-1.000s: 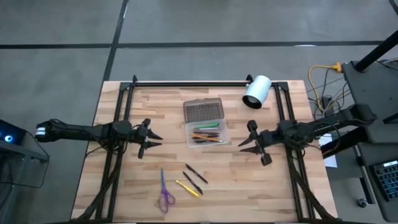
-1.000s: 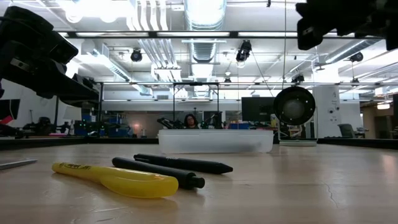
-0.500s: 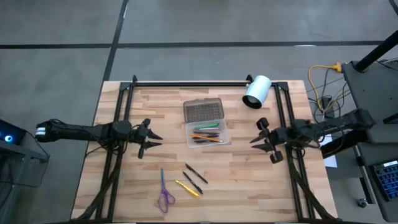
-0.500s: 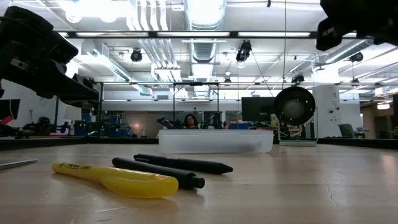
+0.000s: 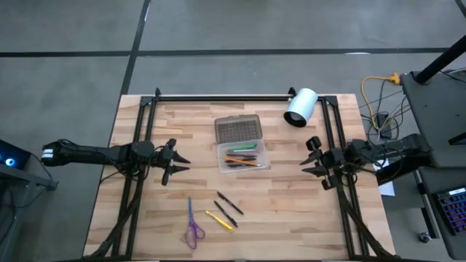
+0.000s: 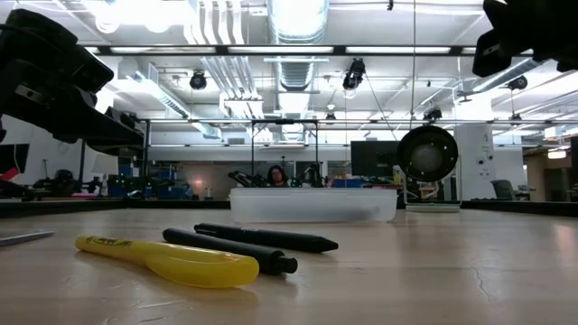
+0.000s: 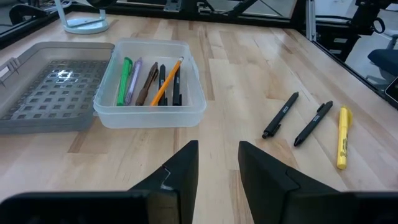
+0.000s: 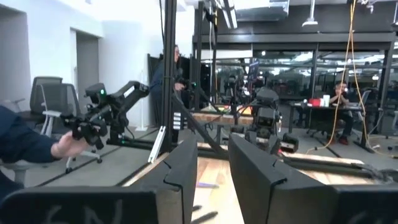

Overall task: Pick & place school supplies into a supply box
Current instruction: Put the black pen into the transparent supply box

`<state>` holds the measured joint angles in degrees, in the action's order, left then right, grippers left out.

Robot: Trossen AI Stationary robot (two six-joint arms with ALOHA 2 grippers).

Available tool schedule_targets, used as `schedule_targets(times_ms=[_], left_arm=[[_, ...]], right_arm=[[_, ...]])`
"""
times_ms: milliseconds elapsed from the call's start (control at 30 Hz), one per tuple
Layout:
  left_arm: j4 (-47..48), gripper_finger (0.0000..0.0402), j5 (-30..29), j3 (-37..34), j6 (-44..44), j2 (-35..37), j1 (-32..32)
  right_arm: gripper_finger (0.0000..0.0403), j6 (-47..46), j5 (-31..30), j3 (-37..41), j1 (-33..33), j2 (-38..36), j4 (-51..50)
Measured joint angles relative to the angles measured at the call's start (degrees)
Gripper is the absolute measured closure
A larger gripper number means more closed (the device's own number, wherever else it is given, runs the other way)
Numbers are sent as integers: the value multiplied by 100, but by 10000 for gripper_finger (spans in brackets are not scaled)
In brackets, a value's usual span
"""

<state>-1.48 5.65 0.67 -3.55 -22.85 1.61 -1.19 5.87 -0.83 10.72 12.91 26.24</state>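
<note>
High view — supply box (image 5: 242,155) sits mid-table, its grey lid (image 5: 238,129) folded out on the far side; green, orange and dark pens inside. Still loose on the near part of the table: purple scissors (image 5: 193,226), yellow pen (image 5: 219,220), two black pens (image 5: 228,203). Left gripper (image 5: 177,162) hovers left of the box, fingers spread, empty. Right gripper (image 5: 310,161) at the right table edge, released, holding nothing. White cylinder (image 5: 300,107) at the far right.

Low view — yellow pen nearest, black pens behind it, clear box beyond.

Left wrist view — box with pens lying lengthwise; fingers (image 7: 185,171) apart.

Right wrist view — looks level across the room; a sleeve and hand (image 8: 65,147) at one side.
</note>
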Motion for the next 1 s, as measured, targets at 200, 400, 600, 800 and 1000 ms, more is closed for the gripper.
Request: schedule_targets(times_ms=[200,400,600,800,1000], left_arm=[[0,302,0,0,0,0,-1],[0,302,0,0,0,-2,0],[0,302,0,0,0,0,-1],[-5,302,0,0,0,-2,-1],[-47,302,2,-7,0,-2,0]], right_arm=[[332,55,43,1,0,-392,-391],[333,172,59,1,0,-862,-1199],[323,283,61,3,0,-1292,-1936],[317,293,12,10,-1,-1292,-2150],[321,814,-8,10,0,-1279,-2538]])
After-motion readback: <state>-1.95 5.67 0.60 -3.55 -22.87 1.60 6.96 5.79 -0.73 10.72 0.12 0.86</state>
